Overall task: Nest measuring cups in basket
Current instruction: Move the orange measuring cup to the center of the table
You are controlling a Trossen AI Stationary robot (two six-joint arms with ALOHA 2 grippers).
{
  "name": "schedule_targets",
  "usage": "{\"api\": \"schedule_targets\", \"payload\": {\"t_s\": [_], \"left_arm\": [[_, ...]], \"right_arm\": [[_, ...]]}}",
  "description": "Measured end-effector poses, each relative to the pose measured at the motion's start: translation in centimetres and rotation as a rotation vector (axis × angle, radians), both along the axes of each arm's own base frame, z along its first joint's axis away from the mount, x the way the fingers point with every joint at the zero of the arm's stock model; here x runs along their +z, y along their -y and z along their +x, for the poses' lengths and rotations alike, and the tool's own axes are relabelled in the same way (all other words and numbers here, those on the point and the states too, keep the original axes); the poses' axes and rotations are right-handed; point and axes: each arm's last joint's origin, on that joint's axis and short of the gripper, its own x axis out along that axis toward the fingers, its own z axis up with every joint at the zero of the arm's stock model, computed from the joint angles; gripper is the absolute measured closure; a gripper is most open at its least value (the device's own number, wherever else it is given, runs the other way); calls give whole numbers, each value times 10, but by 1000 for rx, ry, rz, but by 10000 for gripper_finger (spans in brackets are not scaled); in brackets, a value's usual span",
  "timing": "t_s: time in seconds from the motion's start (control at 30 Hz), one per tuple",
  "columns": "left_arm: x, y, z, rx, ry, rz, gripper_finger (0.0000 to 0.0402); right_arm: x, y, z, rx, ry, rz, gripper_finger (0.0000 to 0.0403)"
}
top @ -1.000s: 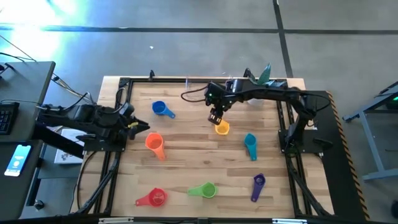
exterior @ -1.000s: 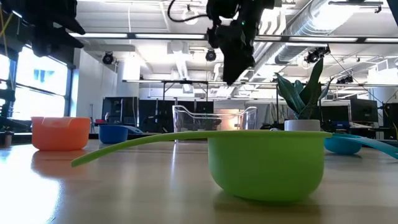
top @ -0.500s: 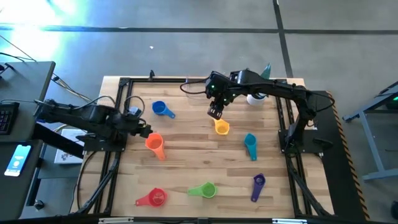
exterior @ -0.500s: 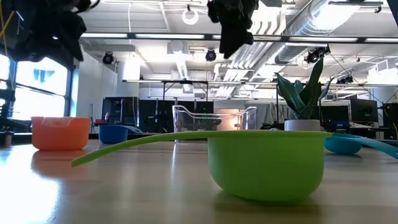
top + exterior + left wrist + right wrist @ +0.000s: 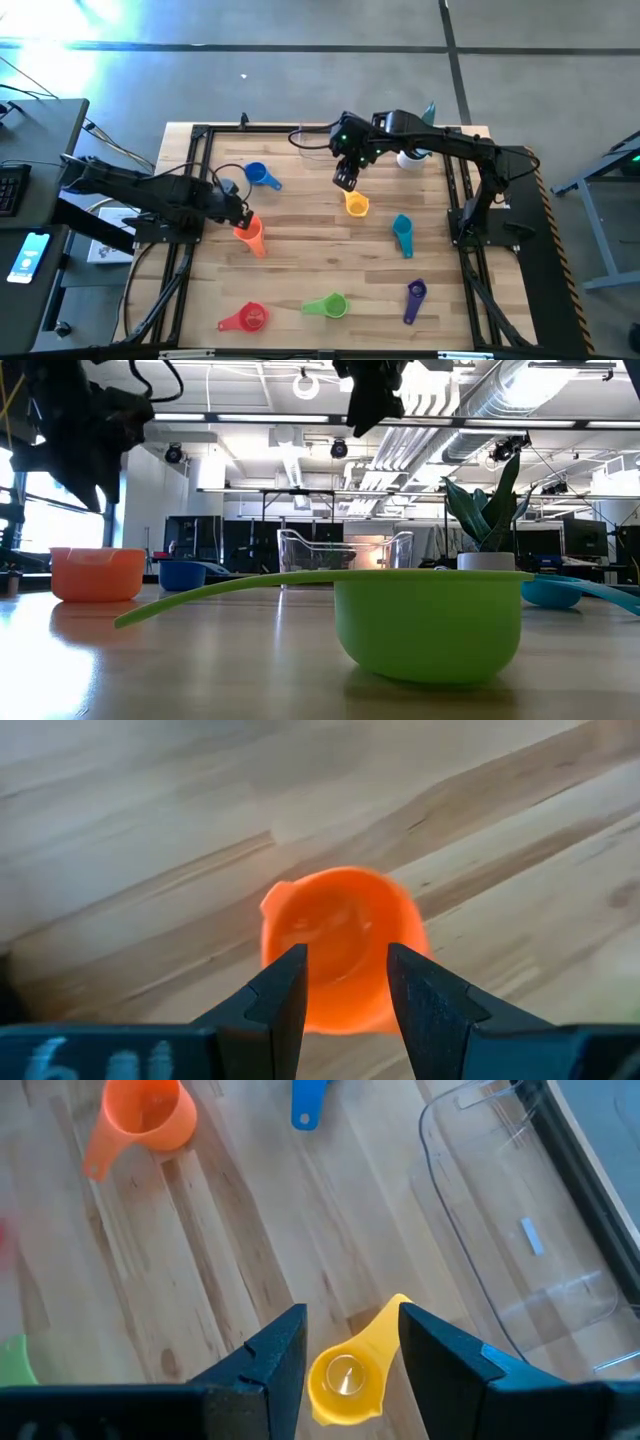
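So nearest the low camera sits the green cup (image 5: 428, 625), with the red cup (image 5: 248, 319) and purple cup (image 5: 415, 298) along the same front edge of the desk (image 5: 300, 260), all untouched. Further in, the left gripper (image 5: 240, 214) hangs right over the orange cup (image 5: 248, 232); its wrist view shows the fingers (image 5: 283, 996) spread apart with the orange bowl sitting in the gap between them, nothing clamped. The teal cup (image 5: 402, 233) lies off to the right, mid-desk. Past that, the right gripper (image 5: 345, 180) hovers above the yellow cup (image 5: 356, 206), also parted and empty, with the yellow handle framed between its fingers in the wrist view. The blue cup (image 5: 260, 176) lies toward the back left, and the clear basket (image 5: 500, 1230) sits at the far edge by the white plant pot (image 5: 488, 561), with no cups in it as far as I can see. Looks to me like the very first pickup: both arms lined up, nothing nested. Next I'd guess each gripper needs to drop straight down and pinch a rim or handle before carrying toward the basket.
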Motion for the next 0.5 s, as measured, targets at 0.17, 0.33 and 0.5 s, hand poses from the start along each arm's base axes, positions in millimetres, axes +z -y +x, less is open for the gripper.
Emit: {"api": "schedule_targets", "payload": {"t_s": [0.17, 0.33, 0.5], "left_arm": [[-10, 2, 8, 8, -78, -4, 271], [-20, 3, 16, 28, -146, -11, 271], [-28, 3, 21, 52, -197, -8, 271]], "right_arm": [[0, -1, 0, 4, 0, 1, 251], [0, -1, 0, 4, 0, 1, 251], [0, -1, 0, 4, 0, 1, 251]]}}
